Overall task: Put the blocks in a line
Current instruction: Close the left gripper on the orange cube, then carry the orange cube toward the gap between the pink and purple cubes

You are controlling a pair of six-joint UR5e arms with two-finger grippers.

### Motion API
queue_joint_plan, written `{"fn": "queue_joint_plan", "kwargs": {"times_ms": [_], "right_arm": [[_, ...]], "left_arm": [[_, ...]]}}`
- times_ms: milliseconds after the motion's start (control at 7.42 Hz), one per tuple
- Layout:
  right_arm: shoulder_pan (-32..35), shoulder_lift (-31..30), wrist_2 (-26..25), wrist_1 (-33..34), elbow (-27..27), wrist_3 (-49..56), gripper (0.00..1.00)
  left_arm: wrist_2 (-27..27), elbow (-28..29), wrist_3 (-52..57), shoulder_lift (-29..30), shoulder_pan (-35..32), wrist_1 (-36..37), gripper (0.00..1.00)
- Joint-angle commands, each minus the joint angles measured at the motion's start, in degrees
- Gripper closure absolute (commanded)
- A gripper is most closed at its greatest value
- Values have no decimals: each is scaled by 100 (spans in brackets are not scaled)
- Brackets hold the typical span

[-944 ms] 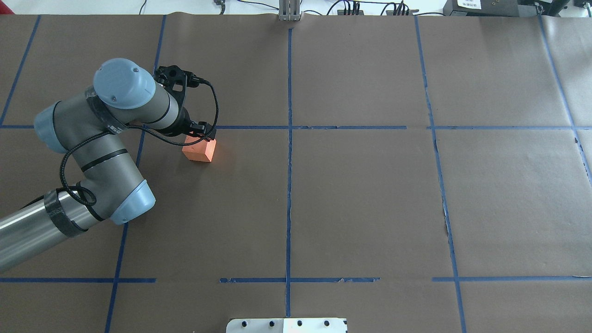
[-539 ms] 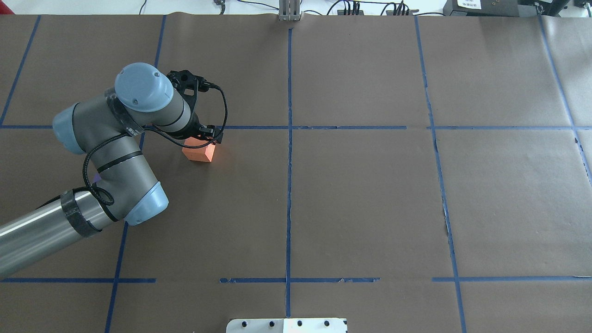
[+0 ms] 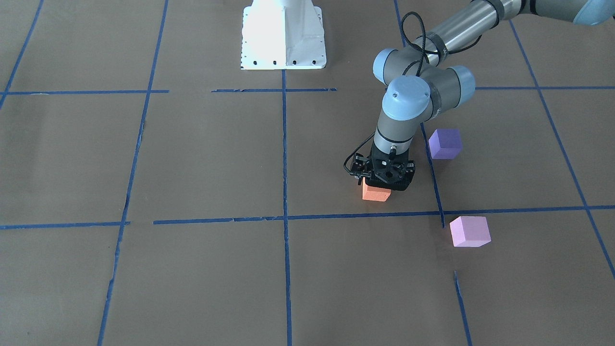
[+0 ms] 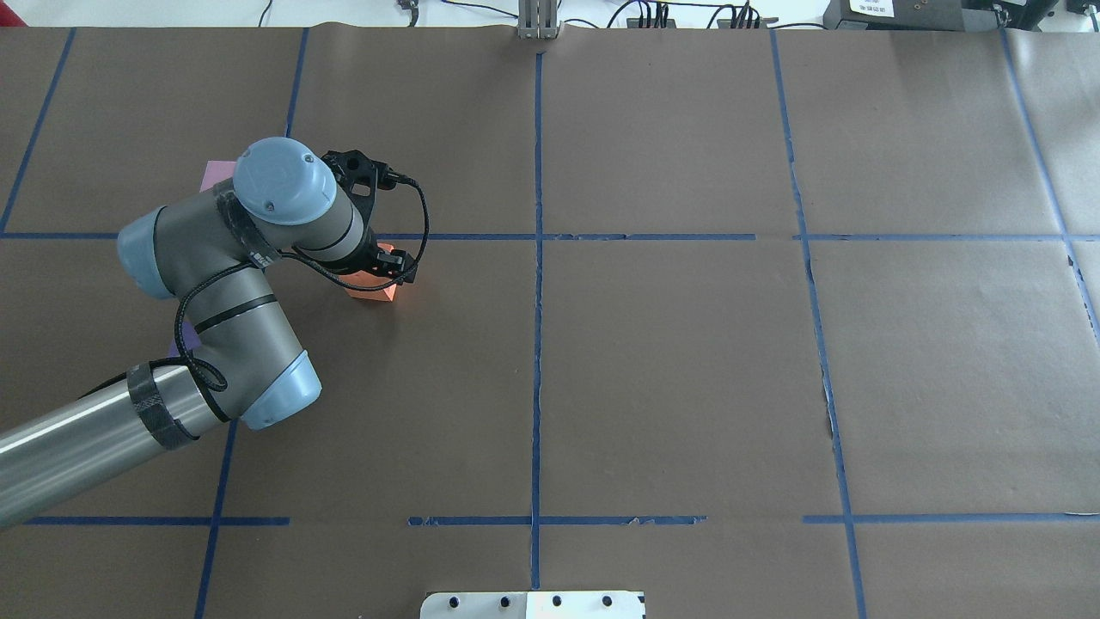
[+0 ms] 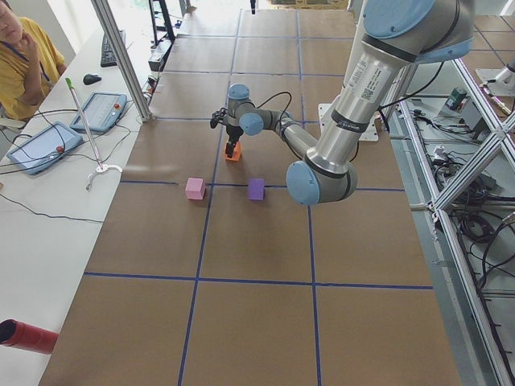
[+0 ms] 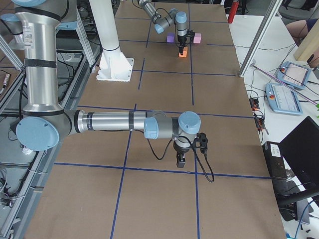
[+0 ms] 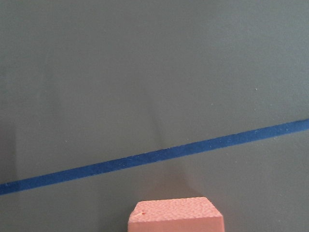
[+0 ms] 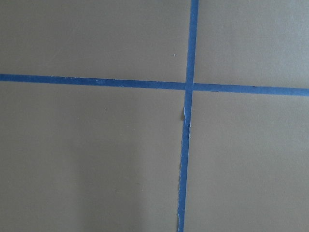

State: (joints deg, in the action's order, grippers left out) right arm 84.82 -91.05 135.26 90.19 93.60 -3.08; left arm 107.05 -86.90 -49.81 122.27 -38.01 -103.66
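The orange block (image 3: 376, 193) lies on the brown table just behind a blue tape line, and also shows in the overhead view (image 4: 376, 290). My left gripper (image 3: 384, 185) stands right over it, its fingers down around the block's top and seemingly open; the wrist view shows only the block's top edge (image 7: 175, 215). The violet-purple block (image 3: 445, 143) lies behind and to the side. The pale pink block (image 3: 469, 231) lies in front of the tape line. My right gripper (image 6: 180, 160) hangs well above bare table far away; I cannot tell whether it is open or shut.
Blue tape lines (image 4: 537, 258) divide the brown paper table into squares. The robot's white base (image 3: 283, 36) stands at the table's back edge. In the overhead view my left arm (image 4: 223, 284) hides most of the pink and violet blocks.
My left arm has moved mainly down, lowering the gripper that was already over the orange block. The orange block has stayed in place.
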Motion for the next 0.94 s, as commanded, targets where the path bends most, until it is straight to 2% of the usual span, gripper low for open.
{"fn": "queue_joint_plan", "kwargs": {"times_ms": [0,135,270,404,539,809], "right_arm": [[0,0,0,-1,0,0,0],[0,0,0,-1,0,0,0],[0,0,9,-1,0,0,0],[0,0,0,-1,0,0,0],[0,0,0,-1,0,0,0],[0,0,0,-1,0,0,0]], "left_arm": [[9,-2,-11,16,4,12,51],[53,-2,-229,16,4,-5,70],[1,-46,-257,7,-13,21,84],[61,-403,-248,-28,-187,143,88],[158,-894,-240,-45,-398,605,92],[474,-1178,222,-255,-811,672,94]]}}
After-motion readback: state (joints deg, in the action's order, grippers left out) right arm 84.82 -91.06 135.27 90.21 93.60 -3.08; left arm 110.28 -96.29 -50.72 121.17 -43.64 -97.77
